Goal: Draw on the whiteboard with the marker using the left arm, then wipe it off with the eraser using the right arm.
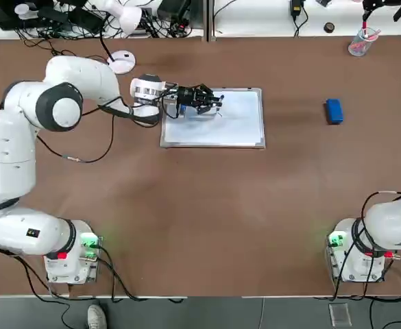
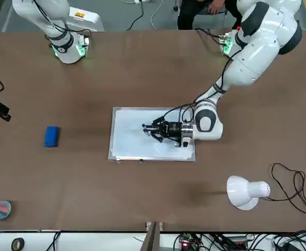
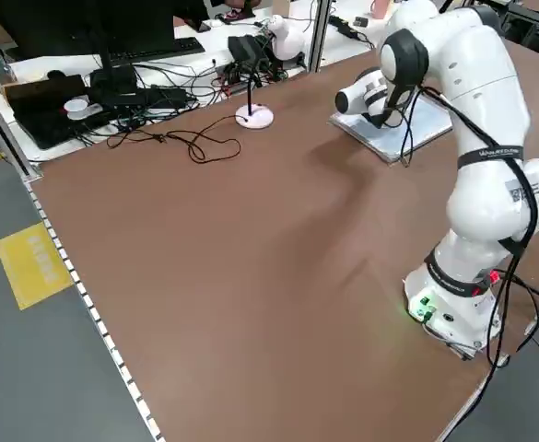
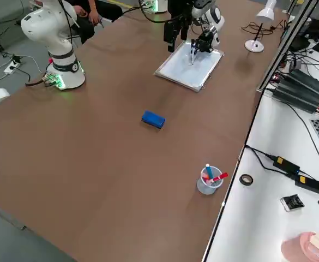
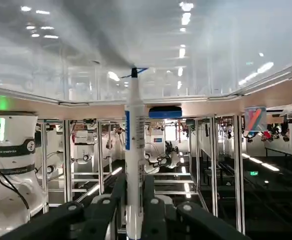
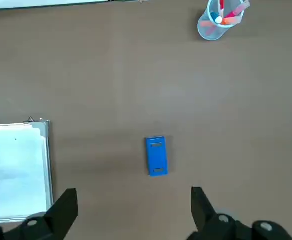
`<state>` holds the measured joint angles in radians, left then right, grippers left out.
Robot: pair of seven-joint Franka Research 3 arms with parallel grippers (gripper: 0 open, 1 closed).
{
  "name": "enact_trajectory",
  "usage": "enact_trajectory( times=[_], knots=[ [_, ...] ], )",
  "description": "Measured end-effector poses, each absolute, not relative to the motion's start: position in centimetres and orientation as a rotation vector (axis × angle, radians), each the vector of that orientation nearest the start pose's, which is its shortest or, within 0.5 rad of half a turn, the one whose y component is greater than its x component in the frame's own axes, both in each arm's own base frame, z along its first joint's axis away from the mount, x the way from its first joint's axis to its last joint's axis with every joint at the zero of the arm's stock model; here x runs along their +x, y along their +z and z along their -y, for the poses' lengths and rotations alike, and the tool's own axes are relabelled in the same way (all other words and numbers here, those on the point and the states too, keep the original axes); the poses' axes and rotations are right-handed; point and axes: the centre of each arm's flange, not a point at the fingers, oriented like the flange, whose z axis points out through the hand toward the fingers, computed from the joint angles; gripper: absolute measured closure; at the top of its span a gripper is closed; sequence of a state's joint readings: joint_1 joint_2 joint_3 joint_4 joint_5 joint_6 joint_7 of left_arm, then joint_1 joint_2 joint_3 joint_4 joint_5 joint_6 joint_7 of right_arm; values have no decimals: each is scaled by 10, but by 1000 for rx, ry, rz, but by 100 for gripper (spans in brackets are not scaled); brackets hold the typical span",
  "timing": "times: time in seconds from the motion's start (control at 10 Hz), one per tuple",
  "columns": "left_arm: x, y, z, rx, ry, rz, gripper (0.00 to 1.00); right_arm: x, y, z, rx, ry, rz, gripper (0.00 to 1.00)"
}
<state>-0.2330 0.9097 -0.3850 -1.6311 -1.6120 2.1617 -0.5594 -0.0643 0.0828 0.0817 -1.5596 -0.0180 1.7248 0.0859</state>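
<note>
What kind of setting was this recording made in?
Probably a robotics lab: two bench-mounted arms at a large brown table, and a side bench with a monitor and cables.

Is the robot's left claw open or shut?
Shut: the left gripper pinches the marker over the whiteboard.

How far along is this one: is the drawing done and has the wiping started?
Picked up: the left gripper is shut on the marker, tip at the whiteboard. In hand: drawing; only a faint mark shows on the board. Left: wiping. The eraser lies untouched on the table, and the right gripper hangs open above it.
</note>
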Motion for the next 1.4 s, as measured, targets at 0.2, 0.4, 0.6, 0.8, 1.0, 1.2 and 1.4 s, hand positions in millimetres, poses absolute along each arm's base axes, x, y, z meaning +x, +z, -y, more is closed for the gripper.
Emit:
enact_trajectory(
  times=[0.2,0.4,0.6,0.8,1.0,1.2,1.4],
  knots=[
    [548,131,395,1449,-1170,-1238,83,594,596,-6,-3144,-128,-106,0],
    [551,134,386,1471,-1170,-1242,83,594,595,-6,-3144,-127,-107,0],
    [554,135,381,1478,-1168,-1242,83,594,595,-6,-3144,-126,-107,0],
    [555,136,381,1493,-1165,-1232,83,594,595,-6,-3145,-126,-108,0],
    [557,138,381,1503,-1160,-1230,83,594,595,-5,-3145,-125,-109,0],
    [565,144,382,1509,-1167,-1245,83,593,593,-5,-3145,-120,-109,0],
    [578,158,383,1531,-1179,-1266,83,593,591,-5,-3145,-114,-109,0]
  ],
)
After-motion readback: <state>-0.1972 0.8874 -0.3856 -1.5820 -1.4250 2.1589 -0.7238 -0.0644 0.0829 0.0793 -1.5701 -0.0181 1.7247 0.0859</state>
